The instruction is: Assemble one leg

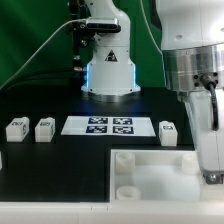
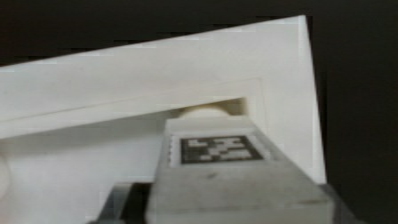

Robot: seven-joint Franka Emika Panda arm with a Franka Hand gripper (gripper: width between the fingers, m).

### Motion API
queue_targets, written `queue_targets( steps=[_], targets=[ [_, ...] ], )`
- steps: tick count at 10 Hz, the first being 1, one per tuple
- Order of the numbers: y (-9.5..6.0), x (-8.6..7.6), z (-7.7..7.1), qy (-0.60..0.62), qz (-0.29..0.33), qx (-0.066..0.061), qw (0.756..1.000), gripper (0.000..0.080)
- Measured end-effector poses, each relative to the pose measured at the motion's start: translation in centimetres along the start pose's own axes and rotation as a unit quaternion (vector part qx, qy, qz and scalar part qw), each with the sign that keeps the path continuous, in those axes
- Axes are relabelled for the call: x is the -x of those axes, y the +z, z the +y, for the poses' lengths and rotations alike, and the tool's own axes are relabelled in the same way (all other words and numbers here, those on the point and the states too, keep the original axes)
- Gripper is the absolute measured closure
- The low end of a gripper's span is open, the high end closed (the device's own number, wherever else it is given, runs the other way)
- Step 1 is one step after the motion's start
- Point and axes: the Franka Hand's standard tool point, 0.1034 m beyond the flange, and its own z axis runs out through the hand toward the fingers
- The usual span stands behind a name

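In the wrist view my gripper [image 2: 235, 200] is shut on a white leg [image 2: 222, 150] whose black-and-white marker faces the camera. The dark fingers [image 2: 135, 203] press on both sides of the leg. The leg's far end sits at a round corner hole [image 2: 217, 103] of the large white tray-like piece [image 2: 107, 90]. In the exterior view the gripper [image 1: 211, 160] hangs over the tray-like piece [image 1: 150, 178] at the right edge, and the held leg is hidden there. Three more legs [image 1: 16, 127] [image 1: 44, 128] [image 1: 168, 133] stand on the black table.
The marker board [image 1: 112, 126] lies between the loose legs. The robot base [image 1: 108, 70] stands behind it. A small white part [image 1: 1, 160] shows at the exterior view's left edge.
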Motion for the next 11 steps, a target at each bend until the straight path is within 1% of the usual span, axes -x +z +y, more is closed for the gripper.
queue_targets(
  steps=[1,2,3,4,5,6,8,9,10,11],
  targets=[
    [0.02,0.01,0.01,-0.002,0.000,0.000,1.000,0.0502],
    [0.04,0.00,0.02,-0.018,0.000,0.000,1.000,0.0317],
    [0.05,-0.03,0.02,-0.050,0.000,0.000,0.999,0.0317],
    [0.09,-0.22,0.00,-0.125,0.002,-0.005,0.992,0.0200],
    [0.15,-0.15,0.11,-0.211,0.004,-0.007,0.977,0.0163],
    [0.10,-0.10,0.08,-0.289,0.004,-0.007,0.957,0.0163],
    [0.22,-0.22,0.12,-0.351,0.005,-0.006,0.936,0.0151],
    [0.22,-0.32,0.09,-0.409,0.006,-0.005,0.912,0.0151],
    [0.18,-0.32,0.18,-0.477,0.006,0.002,0.879,0.0151],
    [-0.11,-0.02,0.25,-0.553,0.001,0.015,0.833,0.0151]
  ],
)
